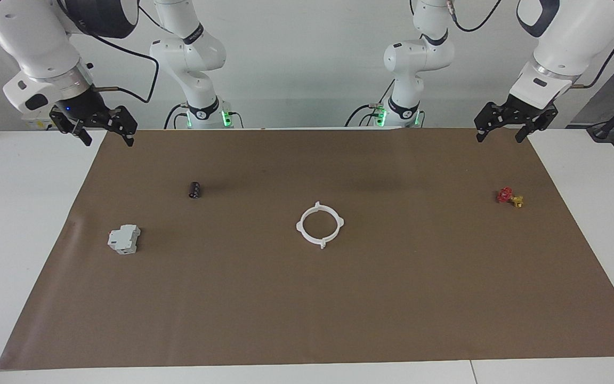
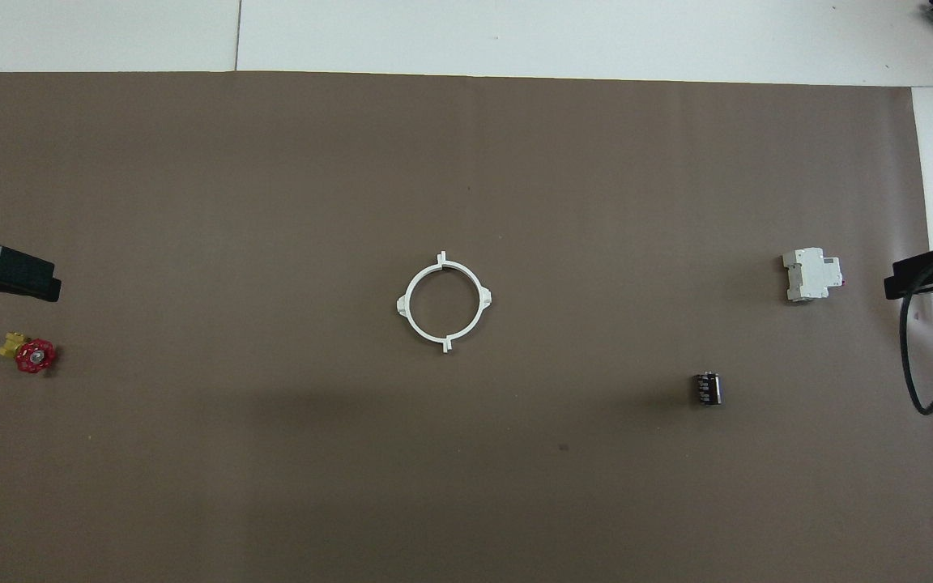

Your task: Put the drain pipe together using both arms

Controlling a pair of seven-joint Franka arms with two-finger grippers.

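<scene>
The drain pipe's two white half-ring arcs lie joined as one ring [image 1: 322, 244] with four tabs, flat on the middle of the brown mat [image 1: 307, 314]. The ring also shows in the overhead view [image 2: 402, 305]. My right gripper [image 1: 107, 140] hangs open and empty above the middle of the mat's side at the right arm's end. My left gripper [image 1: 500, 137] hangs open and empty above the matching spot at the left arm's end. Both are well apart from the ring. In the overhead view only one finger [image 2: 21, 277] of the left gripper and one finger [image 2: 924, 275] of the right show.
A grey-white boxy block [image 1: 123, 238] and a small black cylinder [image 1: 194, 189] lie on the mat toward the right arm's end. A small red-and-yellow piece [image 1: 508, 197] lies toward the left arm's end. White table surrounds the mat.
</scene>
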